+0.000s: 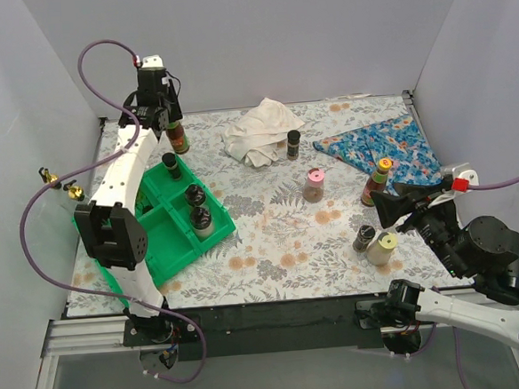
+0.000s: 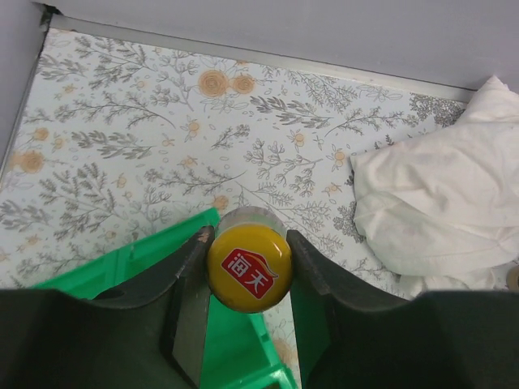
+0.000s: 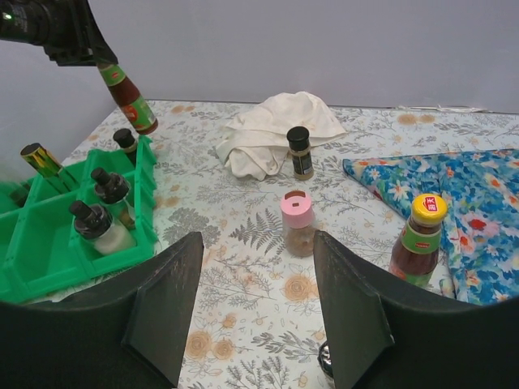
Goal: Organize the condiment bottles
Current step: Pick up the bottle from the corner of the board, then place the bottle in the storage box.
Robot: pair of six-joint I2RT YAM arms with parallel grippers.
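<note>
Left fingers (image 2: pixel 185 279) pinch yellow-capped bottle (image 2: pixel 248 271) over green tray (image 2: pixel 130 263) edge; right fingers (image 3: pixel 166 304) spread, empty.

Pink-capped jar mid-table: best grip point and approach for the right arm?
Grip the pink-capped jar on its clear body just below the cap, coming in level from the near right. It stands upright, nothing touching it, and the right gripper faces it, jaws open.

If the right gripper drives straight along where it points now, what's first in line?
Likely the pink-capped jar, standing in the gap ahead of the open right gripper. Depth is unclear; it could pass above it.
</note>
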